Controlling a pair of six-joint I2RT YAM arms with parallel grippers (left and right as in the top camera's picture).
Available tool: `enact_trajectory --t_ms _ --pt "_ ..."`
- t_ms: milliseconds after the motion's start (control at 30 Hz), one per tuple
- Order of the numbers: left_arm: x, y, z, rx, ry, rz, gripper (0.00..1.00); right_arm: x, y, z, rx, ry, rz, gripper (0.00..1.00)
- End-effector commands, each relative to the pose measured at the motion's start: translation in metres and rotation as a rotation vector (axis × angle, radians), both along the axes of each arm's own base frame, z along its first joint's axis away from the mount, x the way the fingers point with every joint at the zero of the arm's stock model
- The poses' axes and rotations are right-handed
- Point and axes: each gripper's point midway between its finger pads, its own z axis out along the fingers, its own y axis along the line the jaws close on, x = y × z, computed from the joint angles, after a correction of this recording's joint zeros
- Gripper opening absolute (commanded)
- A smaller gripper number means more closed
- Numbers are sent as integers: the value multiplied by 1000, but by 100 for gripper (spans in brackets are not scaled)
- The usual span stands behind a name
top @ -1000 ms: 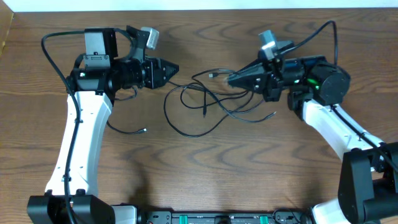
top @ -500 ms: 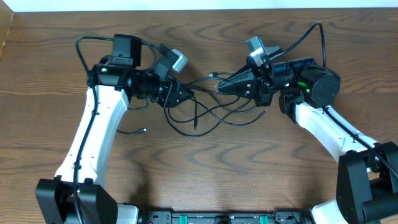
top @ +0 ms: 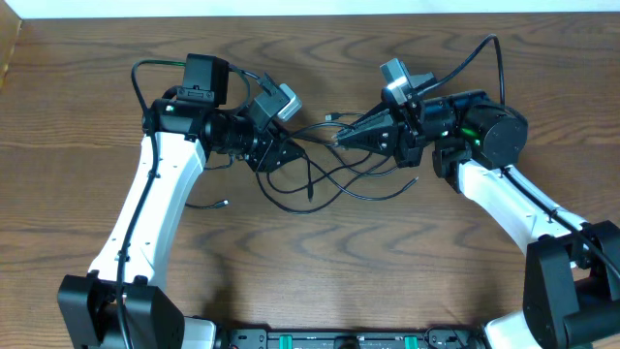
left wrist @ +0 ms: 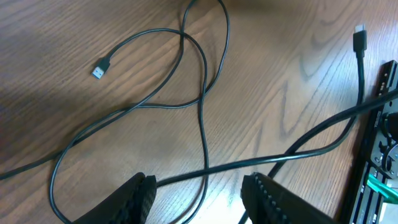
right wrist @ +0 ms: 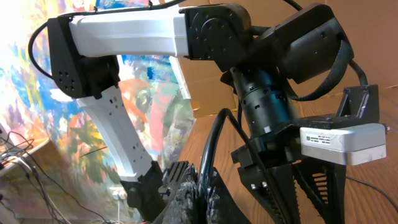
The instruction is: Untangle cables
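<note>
Left pincer (top: pixel 287 155) first: it sits well above the table (top: pixel 387 281) at the left edge of the cables (top: pixel 320 184), jaws part-way apart, and from overhead you couldn't say whether it has anything. Its own wrist camera settles that. One strand (left wrist: pixel 224 165) runs across the gap between the two fingers (left wrist: pixel 138 191) with room either side, so nothing is pinched. That view also shows a loop crossing itself on the wood and a loose plug (left wrist: pixel 99 70) lying apart (too small to read from above).

In the middle, the cables lie in a slack knot of loops between the two arms, with several crossings plain to see.

Right pincer (top: pixel 339 142) comes in from the other side with its tips closed. Its wrist view shows a black cable (right wrist: pixel 208 146) rising from between the shut fingers, so it holds that one. That camera looks across at the left arm and gives almost nothing of the table.

By my reckoning the job is early: one cord is gripped on the right, none on the left, and the loops are crossed. All the pulling apart is left to do.
</note>
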Motion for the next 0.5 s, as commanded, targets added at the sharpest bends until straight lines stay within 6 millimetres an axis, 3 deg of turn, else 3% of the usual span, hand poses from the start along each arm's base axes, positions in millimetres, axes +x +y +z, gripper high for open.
enact_trajectory --t_ms 0,100,233,467 --pt "0 1 -5 13 -3 -18 50 -2 1 8 37 -55 -12 1" --pt "0 1 -5 13 -4 -19 50 -2 0 7 31 -56 -8 1" --pt "-2 1 -7 31 -49 -72 38 -3 0 7 30 -57 -6 1" --pt "0 18 -24 173 -109 -119 38 -3 0 7 30 -57 -6 1"
